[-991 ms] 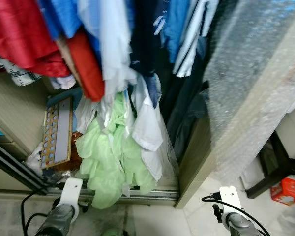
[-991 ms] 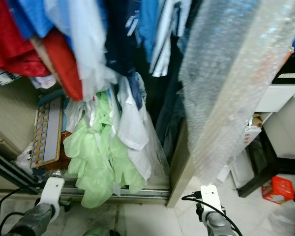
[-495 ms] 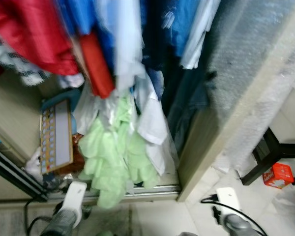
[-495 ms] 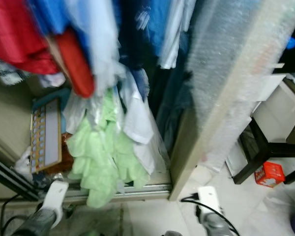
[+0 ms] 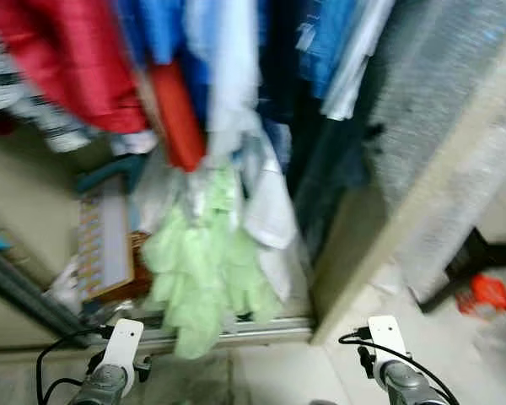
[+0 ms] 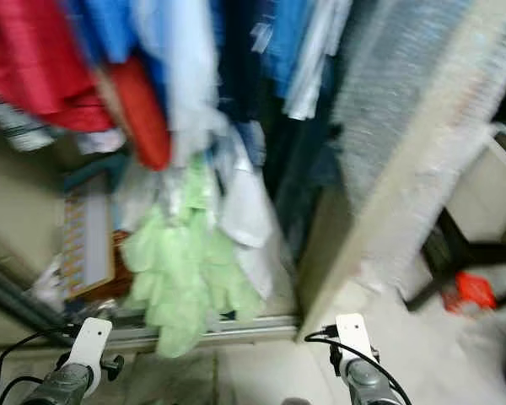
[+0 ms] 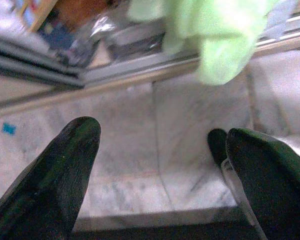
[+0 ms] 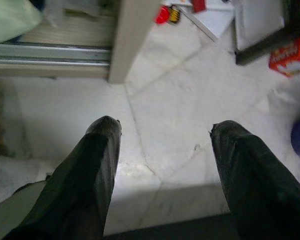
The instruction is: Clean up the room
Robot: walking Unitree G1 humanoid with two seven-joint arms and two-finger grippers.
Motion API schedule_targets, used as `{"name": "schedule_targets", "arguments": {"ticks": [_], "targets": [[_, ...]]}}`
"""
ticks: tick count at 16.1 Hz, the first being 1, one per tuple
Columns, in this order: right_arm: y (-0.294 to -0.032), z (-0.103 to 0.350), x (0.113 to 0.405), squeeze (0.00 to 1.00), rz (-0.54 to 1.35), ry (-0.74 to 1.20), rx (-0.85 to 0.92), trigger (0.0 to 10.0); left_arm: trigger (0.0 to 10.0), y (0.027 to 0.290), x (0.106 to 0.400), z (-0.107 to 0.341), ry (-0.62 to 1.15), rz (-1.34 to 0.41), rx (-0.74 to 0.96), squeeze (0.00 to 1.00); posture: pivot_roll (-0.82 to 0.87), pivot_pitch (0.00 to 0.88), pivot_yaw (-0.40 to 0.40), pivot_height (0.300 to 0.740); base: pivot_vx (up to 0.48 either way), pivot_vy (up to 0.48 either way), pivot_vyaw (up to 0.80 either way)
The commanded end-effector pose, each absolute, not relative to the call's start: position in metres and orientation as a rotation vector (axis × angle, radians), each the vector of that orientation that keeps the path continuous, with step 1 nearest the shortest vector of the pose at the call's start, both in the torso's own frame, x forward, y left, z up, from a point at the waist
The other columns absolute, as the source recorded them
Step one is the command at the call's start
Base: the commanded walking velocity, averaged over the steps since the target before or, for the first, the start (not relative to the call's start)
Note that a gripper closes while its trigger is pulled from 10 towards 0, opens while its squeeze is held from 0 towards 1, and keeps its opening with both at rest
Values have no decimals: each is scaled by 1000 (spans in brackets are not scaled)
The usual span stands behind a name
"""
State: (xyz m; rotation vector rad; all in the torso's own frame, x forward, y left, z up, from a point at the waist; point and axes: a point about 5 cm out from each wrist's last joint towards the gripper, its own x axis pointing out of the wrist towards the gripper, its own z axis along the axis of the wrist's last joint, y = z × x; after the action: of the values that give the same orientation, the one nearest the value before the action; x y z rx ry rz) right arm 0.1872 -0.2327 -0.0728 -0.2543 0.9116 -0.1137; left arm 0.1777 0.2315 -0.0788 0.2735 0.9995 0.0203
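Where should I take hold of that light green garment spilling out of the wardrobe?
Grip the low end of the light green garment, where a fold droops over the sliding-door track toward the floor. Come from the front with the left hand, which is open and nearest. That hanging lobe is free; higher up it is tangled among the white clothes.
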Motion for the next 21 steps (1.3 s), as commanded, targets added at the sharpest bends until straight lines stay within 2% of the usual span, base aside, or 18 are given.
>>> {"name": "schedule_targets", "arguments": {"ticks": [1,6,11,21], "targets": [[-237,-71,188,0,-122,907,-266,10000,10000,231,181,-77,979,29,260,0,-77,0,15,740,281,0,-800],[-237,-71,188,0,-114,911,-275,10000,10000,236,189,-72,973,37,262,0,-78,0,14,740,304,0,0],[-237,-71,188,0,-107,913,-284,10000,10000,244,185,-72,989,56,273,0,-83,0,14,740,0,0,0],[-237,-72,187,0,-108,913,-282,10000,10000,240,190,-71,986,67,273,0,-82,0,16,740,0,0,134]]}}
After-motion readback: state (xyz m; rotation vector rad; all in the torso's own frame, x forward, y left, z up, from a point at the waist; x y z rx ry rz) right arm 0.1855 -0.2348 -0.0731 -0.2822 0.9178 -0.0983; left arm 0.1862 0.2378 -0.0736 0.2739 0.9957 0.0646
